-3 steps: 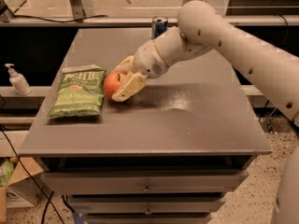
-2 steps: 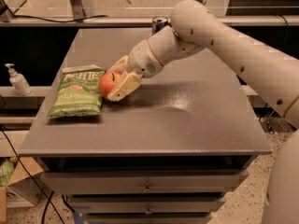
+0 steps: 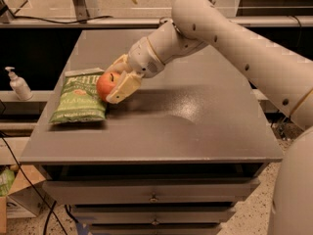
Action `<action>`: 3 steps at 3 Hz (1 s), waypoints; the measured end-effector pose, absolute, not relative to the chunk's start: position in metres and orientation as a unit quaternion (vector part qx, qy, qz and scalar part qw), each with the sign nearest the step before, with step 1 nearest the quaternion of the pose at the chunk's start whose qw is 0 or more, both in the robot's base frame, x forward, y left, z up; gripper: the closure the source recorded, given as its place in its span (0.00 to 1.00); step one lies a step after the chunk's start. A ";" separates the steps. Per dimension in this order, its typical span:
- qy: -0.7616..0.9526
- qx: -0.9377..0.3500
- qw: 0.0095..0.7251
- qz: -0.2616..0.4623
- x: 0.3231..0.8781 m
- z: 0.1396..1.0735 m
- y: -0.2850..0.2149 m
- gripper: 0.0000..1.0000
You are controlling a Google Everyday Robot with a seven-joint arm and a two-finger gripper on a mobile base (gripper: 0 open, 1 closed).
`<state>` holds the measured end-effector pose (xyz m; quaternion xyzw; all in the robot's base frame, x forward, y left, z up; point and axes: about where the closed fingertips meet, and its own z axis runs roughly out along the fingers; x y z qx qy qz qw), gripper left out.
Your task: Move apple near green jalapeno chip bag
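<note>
The gripper (image 3: 111, 85) hangs over the left part of the grey table (image 3: 195, 126), its two pale fingers (image 3: 123, 86) opening around the apple (image 3: 103, 85), one above it and one below to its right. The apple sits between them, stem upward, right at the right edge of the green jalapeno chip bag (image 3: 77, 98). It seems to overlap that edge, though whether it touches the bag or is just above it is hard to tell from this angle. The bag lies flat near the table's left side, its white top edge toward the back.

There is one apple, one chip bag, and one white pump bottle (image 3: 18, 83) standing on a ledge off to the left of the table.

Compared with a second ago, gripper and apple have shifted left, closing the gap to the bag. The bag has not moved.
</note>
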<state>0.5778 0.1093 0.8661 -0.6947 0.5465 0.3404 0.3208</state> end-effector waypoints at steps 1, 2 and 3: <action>0.546 -0.695 0.319 0.341 0.577 0.865 0.111 0.13; 0.545 -0.696 0.318 0.343 0.576 0.864 0.113 0.00; 0.544 -0.696 0.318 0.343 0.576 0.864 0.113 0.00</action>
